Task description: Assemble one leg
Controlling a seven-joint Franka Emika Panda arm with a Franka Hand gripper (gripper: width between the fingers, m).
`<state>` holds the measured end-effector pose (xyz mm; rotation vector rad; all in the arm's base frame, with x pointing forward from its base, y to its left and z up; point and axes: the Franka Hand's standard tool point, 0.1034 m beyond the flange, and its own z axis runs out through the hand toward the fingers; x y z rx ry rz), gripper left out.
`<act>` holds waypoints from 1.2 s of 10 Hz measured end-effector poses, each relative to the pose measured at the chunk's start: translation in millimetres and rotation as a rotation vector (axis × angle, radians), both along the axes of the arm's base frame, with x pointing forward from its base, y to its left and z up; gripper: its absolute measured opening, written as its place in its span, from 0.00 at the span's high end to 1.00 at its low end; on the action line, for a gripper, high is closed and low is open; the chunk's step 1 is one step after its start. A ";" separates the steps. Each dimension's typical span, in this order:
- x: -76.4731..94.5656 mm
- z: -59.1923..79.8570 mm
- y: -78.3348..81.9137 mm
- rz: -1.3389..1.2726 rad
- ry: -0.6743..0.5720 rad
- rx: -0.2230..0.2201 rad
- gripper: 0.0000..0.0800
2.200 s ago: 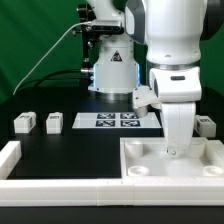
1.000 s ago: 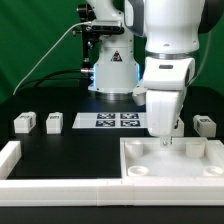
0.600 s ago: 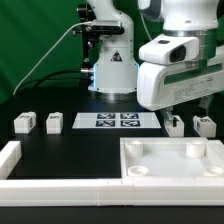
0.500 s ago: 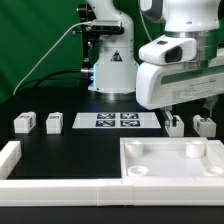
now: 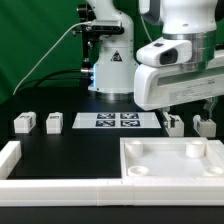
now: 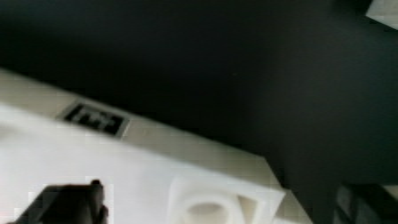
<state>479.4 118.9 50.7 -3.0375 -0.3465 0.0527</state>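
Observation:
Two small white legs with tag marks stand at the exterior view's left [image 5: 22, 122] [image 5: 54, 122]. Two more stand at its right [image 5: 173, 124] [image 5: 204, 125]. The large white tabletop [image 5: 170, 176] lies at the front right with round corner sockets. My gripper [image 5: 190, 109] hangs nearly straight down above the tabletop's far edge, close over the two right legs, holding nothing. In the wrist view one dark finger [image 6: 68, 205] shows at the edge, far from the other side. The tabletop's socket [image 6: 217, 200] and a tag [image 6: 93, 118] lie below it.
The marker board [image 5: 115, 121] lies flat at the middle back. The robot's base [image 5: 110, 70] stands behind it. A white rail [image 5: 10, 158] runs along the front left edge.
The gripper has lifted out of the tabletop's far right corner and the wrist has turned around the vertical. In the last half second it has kept moving slowly.

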 end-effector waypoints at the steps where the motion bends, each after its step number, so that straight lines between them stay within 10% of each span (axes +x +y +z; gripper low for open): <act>1: -3.5 0.1 10.2 -0.025 0.005 -0.001 0.19; 5: -22.3 -6.3 54.0 -0.074 0.042 -0.011 0.19; 8: -22.0 -5.9 51.6 -0.068 0.077 -0.020 0.19; 12: -38.5 -11.7 57.2 -0.074 0.465 -0.117 0.19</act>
